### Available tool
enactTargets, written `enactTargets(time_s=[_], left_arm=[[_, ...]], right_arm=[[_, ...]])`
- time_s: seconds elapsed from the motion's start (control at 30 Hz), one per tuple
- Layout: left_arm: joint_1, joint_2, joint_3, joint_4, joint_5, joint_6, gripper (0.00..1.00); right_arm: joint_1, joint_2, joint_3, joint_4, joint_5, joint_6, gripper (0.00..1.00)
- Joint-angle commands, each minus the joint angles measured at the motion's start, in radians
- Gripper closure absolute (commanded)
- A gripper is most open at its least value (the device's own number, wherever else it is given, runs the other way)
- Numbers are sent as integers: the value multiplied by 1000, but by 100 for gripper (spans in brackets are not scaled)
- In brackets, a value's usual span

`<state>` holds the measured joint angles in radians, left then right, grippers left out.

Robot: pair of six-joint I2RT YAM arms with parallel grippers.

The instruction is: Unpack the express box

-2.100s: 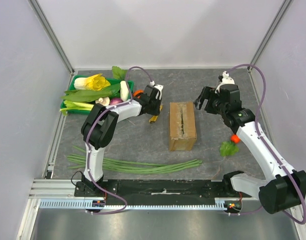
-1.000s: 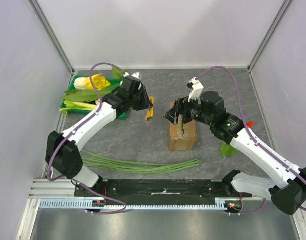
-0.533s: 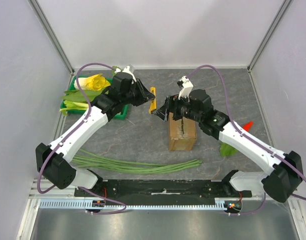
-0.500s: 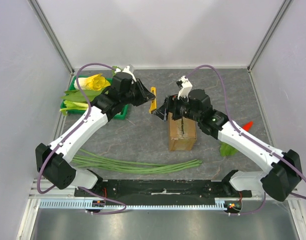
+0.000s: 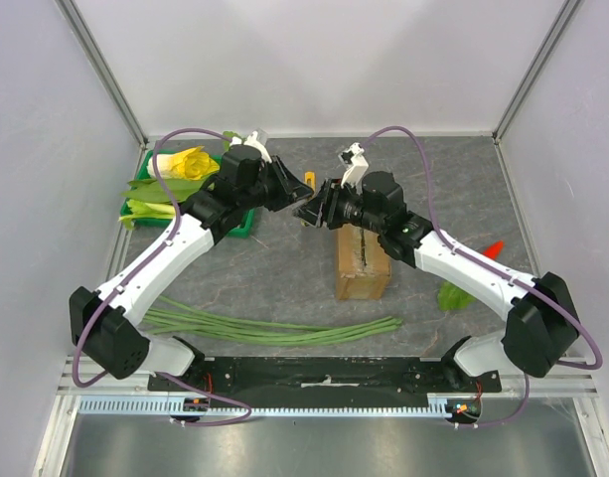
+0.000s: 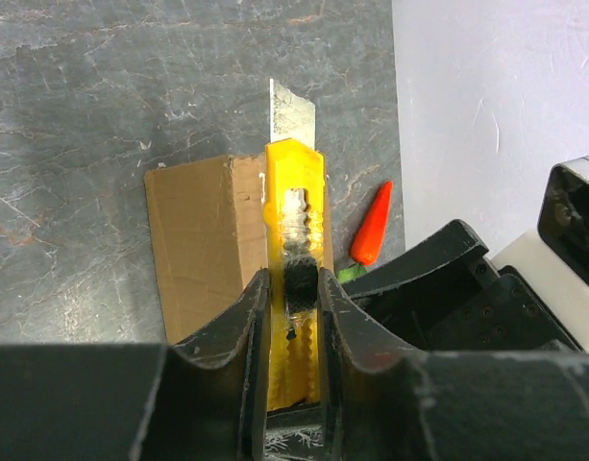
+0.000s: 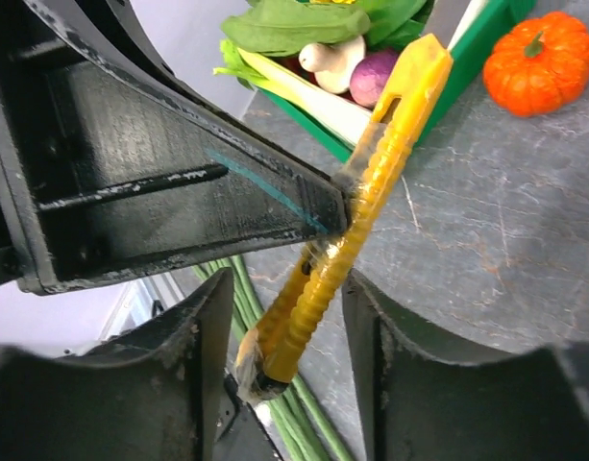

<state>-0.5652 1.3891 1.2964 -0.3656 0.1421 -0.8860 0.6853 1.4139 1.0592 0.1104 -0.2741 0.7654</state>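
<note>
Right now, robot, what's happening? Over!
Left jaws shut on yellow knife, blade out. Right jaws open around its handle. Express box flaps down.

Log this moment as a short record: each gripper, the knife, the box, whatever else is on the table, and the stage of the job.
left gripper: shut on the utility knife, blade extended
right gripper: open, fingers on either side of the knife's handle end
express box: on the table, flaps down, neither gripper on it
other items: green tray of vegetables, small pumpkin, long beans, red chili
stage: looks like a knife handover; box not yet opened
</note>
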Motion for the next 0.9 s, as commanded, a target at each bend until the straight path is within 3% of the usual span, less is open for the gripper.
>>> enactTargets(time_s=[0.0, 0.17, 0.3, 0.43, 0.57, 0.63, 0.7, 0.87], left_arm=[[1, -42, 4, 47, 24, -5, 87], [1, -42, 15, 44, 30, 18, 79], [4, -50, 43, 33, 33, 51, 68], [16, -58, 75, 5, 63, 122, 49], [62, -97, 76, 5, 180, 182, 29], [122, -107, 78, 22, 264, 205, 26], [190, -116, 80, 53, 445, 217, 24], [255, -105, 127, 88, 744, 329, 22]], right_arm=[[3, 10, 36, 101, -25, 70, 52], [3, 14, 35, 100, -33, 97, 81], [2, 7, 42, 77, -25, 100, 94], [-1, -29, 50, 48, -39, 86, 99], [-19, -65, 70, 3, -66, 51, 100], [-33, -91, 82, -12, -86, 41, 100], [-59, -105, 91, -23, -125, 31, 100], [-112, -128, 130, -47, -284, 14, 100]])
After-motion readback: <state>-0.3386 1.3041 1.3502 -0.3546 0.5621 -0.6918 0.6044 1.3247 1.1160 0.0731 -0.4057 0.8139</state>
